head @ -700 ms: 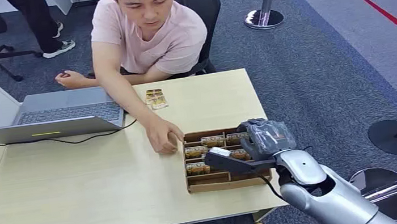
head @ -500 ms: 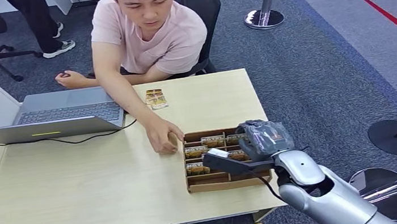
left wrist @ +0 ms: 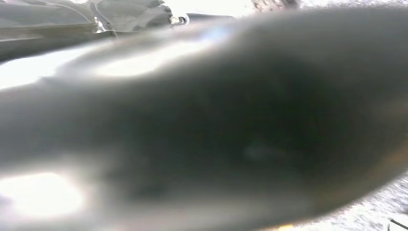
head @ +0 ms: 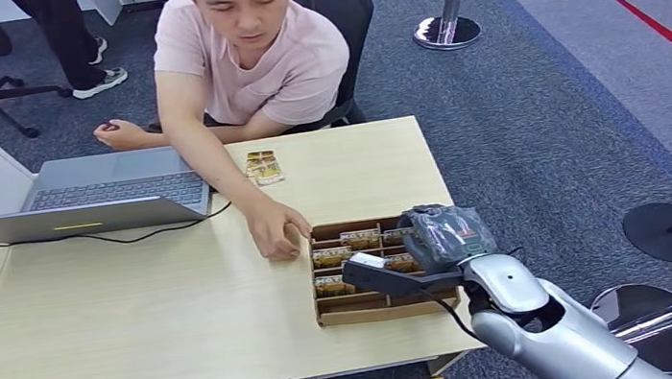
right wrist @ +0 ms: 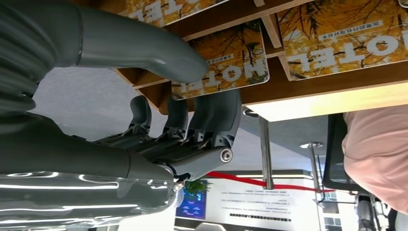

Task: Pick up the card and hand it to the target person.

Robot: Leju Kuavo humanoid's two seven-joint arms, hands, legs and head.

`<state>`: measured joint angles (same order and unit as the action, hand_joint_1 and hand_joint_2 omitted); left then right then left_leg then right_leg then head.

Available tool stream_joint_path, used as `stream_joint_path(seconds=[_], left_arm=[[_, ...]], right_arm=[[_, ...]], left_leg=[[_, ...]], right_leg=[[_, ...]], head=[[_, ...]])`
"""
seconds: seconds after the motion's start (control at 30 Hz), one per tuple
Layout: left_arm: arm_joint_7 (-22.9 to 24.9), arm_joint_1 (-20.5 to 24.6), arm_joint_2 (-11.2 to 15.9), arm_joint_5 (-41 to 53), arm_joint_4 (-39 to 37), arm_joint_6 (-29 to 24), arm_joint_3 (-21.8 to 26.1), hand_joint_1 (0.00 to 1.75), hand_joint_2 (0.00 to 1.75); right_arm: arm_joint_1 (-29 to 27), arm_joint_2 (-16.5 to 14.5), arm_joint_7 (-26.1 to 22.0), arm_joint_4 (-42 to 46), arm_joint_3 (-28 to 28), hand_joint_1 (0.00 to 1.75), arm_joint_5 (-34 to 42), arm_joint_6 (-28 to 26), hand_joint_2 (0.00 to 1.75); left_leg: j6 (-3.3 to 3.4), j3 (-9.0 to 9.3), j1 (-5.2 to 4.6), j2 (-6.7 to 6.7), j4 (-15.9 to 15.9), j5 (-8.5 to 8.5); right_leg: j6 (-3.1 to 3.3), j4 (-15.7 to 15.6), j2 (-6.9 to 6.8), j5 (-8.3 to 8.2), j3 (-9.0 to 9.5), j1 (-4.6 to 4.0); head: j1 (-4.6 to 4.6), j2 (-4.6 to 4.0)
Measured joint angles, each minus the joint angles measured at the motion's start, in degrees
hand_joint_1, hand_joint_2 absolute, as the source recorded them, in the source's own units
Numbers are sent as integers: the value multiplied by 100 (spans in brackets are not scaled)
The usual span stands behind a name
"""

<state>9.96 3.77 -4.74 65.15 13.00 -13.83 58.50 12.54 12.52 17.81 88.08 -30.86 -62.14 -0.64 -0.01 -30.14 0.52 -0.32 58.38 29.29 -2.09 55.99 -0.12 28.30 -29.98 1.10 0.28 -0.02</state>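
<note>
A pale wood counter point(head: 134, 311) stands on grey-blue carpet point(head: 537, 126), with a red barrier belt strung above the floor at the far right and chrome barrier posts point(head: 449, 26) beyond it. A person in a pink shirt point(head: 272, 57) sits in a dark office chair point(head: 343, 5) at the far side, one hand point(head: 277, 228) resting on the wood just beside a brown tray point(head: 367, 313) of cards. An open laptop point(head: 91, 195) with a black cable point(head: 106, 239) sits at my left, and a small stack of cards point(head: 263, 167) lies near the person's arm.

My right hand point(head: 444, 234) is down over the tray's right end. In the wrist view my thumb point(right wrist: 144, 48) lies against the face of a yellow hotel card point(right wrist: 226, 67) standing in its slot, while my darker fingers point(right wrist: 214, 118) curl at its other side — a pinch seems to be forming, though I cannot tell whether the card is truly gripped. It is in the tray, not lifted. More cards point(head: 360, 239) fill the neighbouring slots.

My left wrist view is a dark blur, so I cannot tell how that hand lies.

Against the picture of 0.7 seconds ago, my right hand has edged a little toward the person and into the tray — the person, laptop and loose cards are unchanged.
</note>
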Motion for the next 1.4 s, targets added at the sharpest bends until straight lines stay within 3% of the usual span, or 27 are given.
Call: stream_joint_path(seconds=[0.33,0.43,0.57,1.23,1.4], left_arm=[[-122,0,0,-30,0,166,111,0,0],[-126,0,0,-30,0,166,126,0,0],[-163,0,0,-43,0,163,134,0,175],[-256,3,2,-123,0,111,272,0,175],[-231,2,2,-123,0,2,279,0,175]], right_arm=[[0,0,-14,-1,-1,105,0,1,175],[0,0,-15,-1,-1,115,0,1,175],[-2,0,-15,-2,-2,153,0,0,175],[84,-33,-25,-20,-88,150,7,100,175],[83,-31,-212,33,-86,150,81,-210,175]], left_leg=[[0,0,0,0,0,0],[0,0,0,0,0,0],[0,0,0,0,0,0],[0,0,0,0,0,0],[0,0,0,0,0,0]], right_leg=[[0,0,0,0,0,0],[0,0,0,0,0,0],[0,0,0,0,0,0],[0,0,0,0,0,0],[0,0,1,0,0,0]], head=[[0,0],[0,-1],[0,1],[1,1],[0,0]])
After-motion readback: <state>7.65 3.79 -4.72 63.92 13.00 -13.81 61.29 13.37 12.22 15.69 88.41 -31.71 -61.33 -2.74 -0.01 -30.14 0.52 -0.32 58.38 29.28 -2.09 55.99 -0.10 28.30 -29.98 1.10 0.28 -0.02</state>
